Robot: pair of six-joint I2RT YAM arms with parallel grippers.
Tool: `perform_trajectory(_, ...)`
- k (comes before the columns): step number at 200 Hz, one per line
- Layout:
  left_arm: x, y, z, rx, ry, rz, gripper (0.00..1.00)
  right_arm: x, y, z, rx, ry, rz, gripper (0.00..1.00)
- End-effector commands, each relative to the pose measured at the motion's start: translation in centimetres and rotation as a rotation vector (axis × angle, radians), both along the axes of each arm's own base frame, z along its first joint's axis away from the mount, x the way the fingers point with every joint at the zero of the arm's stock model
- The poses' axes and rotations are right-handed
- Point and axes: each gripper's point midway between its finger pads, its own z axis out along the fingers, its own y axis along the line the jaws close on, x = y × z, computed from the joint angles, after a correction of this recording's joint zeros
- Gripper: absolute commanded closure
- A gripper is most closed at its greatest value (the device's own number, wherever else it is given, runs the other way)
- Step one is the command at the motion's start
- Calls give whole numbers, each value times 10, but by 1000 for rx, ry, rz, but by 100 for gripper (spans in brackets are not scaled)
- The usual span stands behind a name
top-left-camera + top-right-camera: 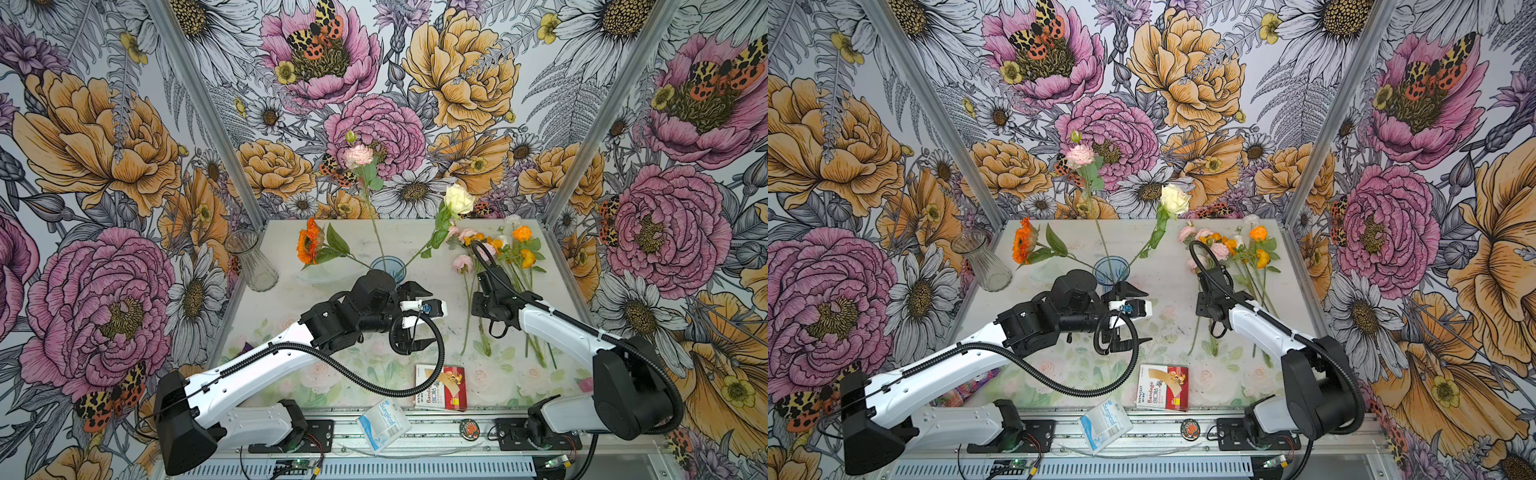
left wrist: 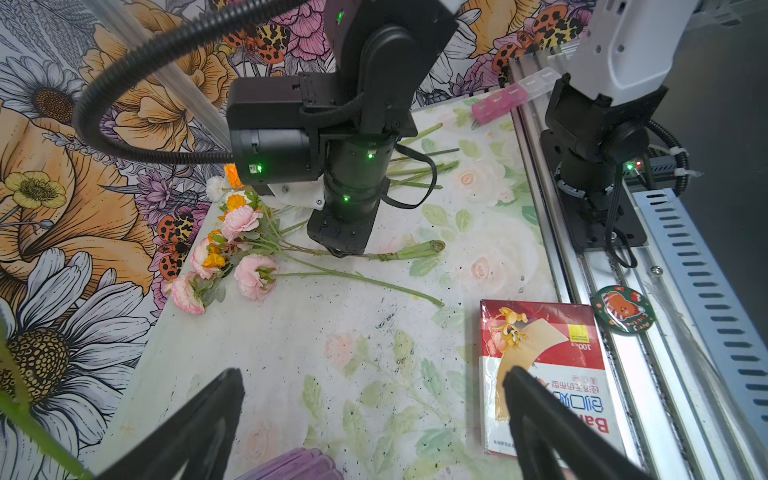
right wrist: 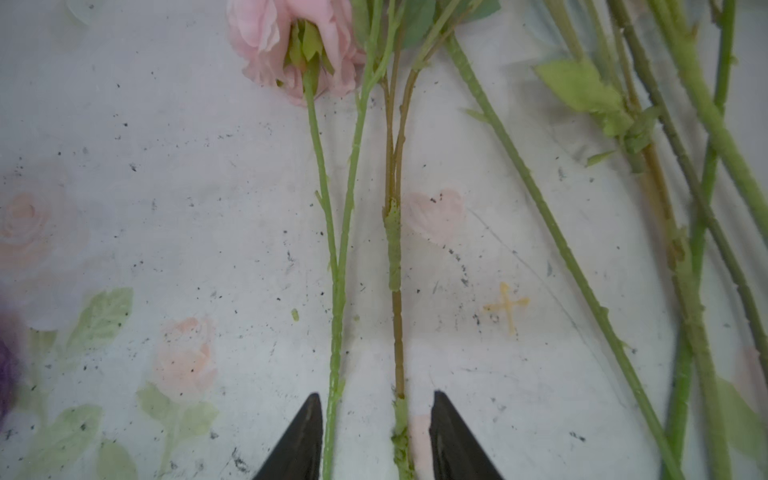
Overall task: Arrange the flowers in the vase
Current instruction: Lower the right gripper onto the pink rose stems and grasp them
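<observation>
Floral-print table (image 1: 453, 332), loose flowers (image 1: 511, 257) lying at right, blue vase (image 1: 388, 266), clear vase (image 1: 253, 262), bandage box (image 1: 453, 388)

Red-and-white bandage box (image 2: 544, 345), flat on the flower-printed tabletop (image 2: 332, 332), just beside one of the left fingers (image 2: 536, 407) and partly hidden behind it in the left wrist view. Beyond the box from those fingers, a round cartoon badge (image 2: 622, 309) on the metal rail (image 2: 656, 374). Blue-and-white surgical packet (image 1: 383, 422) on the same rail, near the box. Empty clear glass vase (image 1: 251, 259) and pink pill organiser (image 2: 498, 106), both well apart from the fingers.
</observation>
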Motion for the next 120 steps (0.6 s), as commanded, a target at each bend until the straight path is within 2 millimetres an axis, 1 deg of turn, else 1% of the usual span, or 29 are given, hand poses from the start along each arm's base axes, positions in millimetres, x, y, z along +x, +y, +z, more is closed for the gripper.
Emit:
perform_trajectory(1, 1, 0, -3, 14, -11, 1, 1, 23, 9, 10, 13, -29, 19, 57)
perform_trajectory(21, 1, 0, -3, 13, -11, 3, 1, 34, 11, 3, 6, -23, 7, 57)
perform_trajectory(48, 2, 0, -4, 18, -12, 6, 1, 48, 14, -12, 16, -1, 0, 59)
perform_trajectory(70, 2, 0, -5, 21, -12, 7, 1, 52, 15, -24, 21, 24, -6, 60)
perform_trajectory(120, 3, 0, -5, 21, -14, 8, 1, 55, 13, -39, 27, 46, -18, 63)
